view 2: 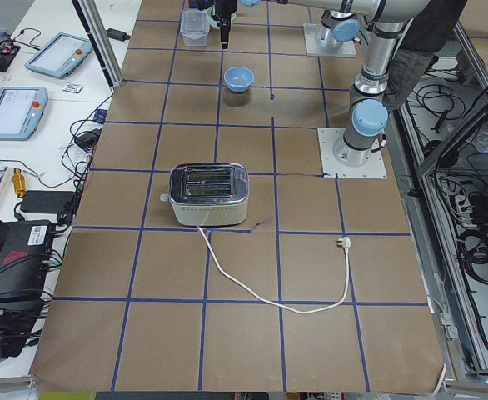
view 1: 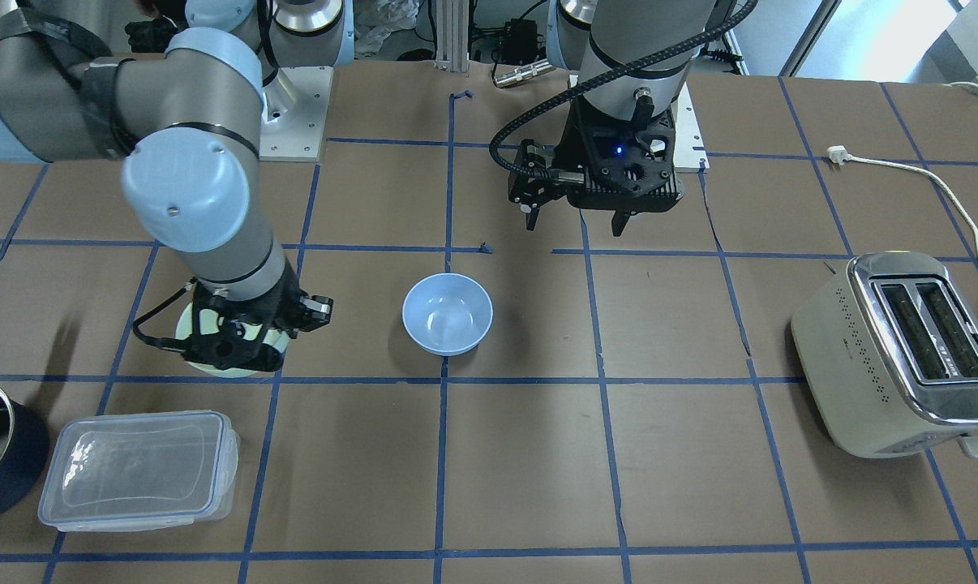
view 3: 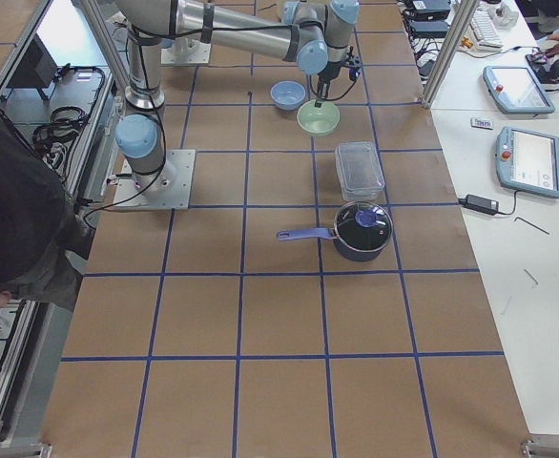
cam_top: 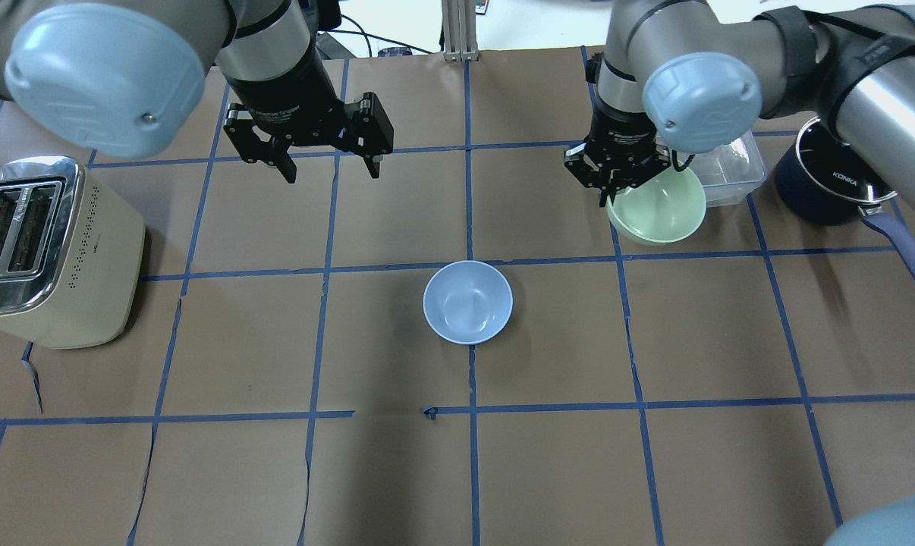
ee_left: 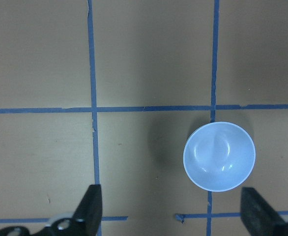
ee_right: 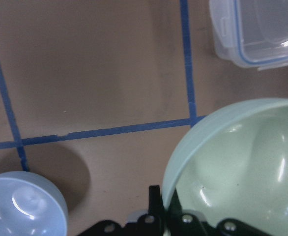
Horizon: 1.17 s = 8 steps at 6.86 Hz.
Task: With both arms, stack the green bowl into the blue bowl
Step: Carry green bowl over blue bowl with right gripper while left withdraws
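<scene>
The green bowl [cam_top: 662, 212] is at the far right of the table, next to the clear container. My right gripper [cam_top: 617, 189] is shut on its left rim; the right wrist view shows the rim [ee_right: 183, 147] running between the fingers, and the bowl looks tilted. The blue bowl [cam_top: 467, 302] stands upright and empty at the table's middle, apart from both grippers; it also shows in the left wrist view [ee_left: 219, 156]. My left gripper [cam_top: 328, 163] is open and empty, hanging above the table to the left of the blue bowl.
A cream toaster [cam_top: 44, 250] stands at the left, its cord trailing off. A clear lidded container [cam_top: 731, 171] and a navy pot with a handle [cam_top: 833, 182] stand just behind and to the right of the green bowl.
</scene>
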### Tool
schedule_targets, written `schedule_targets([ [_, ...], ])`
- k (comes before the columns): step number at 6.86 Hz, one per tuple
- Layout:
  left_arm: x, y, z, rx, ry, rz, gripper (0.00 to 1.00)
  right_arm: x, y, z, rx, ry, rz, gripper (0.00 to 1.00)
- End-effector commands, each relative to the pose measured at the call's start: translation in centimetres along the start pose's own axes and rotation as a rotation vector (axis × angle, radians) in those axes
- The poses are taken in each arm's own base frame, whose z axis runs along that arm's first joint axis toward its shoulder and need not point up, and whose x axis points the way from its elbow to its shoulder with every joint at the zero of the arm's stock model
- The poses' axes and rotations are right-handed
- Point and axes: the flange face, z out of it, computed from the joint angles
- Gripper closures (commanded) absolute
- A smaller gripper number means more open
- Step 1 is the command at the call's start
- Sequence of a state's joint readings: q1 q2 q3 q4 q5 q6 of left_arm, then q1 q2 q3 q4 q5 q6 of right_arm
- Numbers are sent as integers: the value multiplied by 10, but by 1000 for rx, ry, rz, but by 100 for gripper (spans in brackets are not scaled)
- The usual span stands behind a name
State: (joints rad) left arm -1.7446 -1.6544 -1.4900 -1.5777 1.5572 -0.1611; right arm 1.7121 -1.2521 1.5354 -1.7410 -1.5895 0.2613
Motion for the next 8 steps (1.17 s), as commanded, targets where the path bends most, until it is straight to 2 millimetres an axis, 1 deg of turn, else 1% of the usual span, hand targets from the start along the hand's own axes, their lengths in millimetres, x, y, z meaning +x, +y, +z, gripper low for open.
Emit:
schedule_targets([
  [1,-68,-1,-4,14,8,38,0,-87,30,15,18,7,41,100],
  [2,-102,-8,-13,25,5,-15,0,-115,37,26,19,10,65,100],
  [4,-99,-13,-10,20,-1,-51,0,-154,51,47,8,14,115,100],
  [5,-95,-14,-13,-11,-2,-59,0,-173,57,54,24,5,124,100],
  [6,-89,-11,-18,-13,-3,-48,0,-188,63,62,17,7,111,100],
  [7,-89,-9,-18,-11,-3,-45,0,-205,69,66,10,-2,129,100],
  [8,-89,-10,-18,-13,-3,-47,0,-211,71,71,0,6,125,100],
])
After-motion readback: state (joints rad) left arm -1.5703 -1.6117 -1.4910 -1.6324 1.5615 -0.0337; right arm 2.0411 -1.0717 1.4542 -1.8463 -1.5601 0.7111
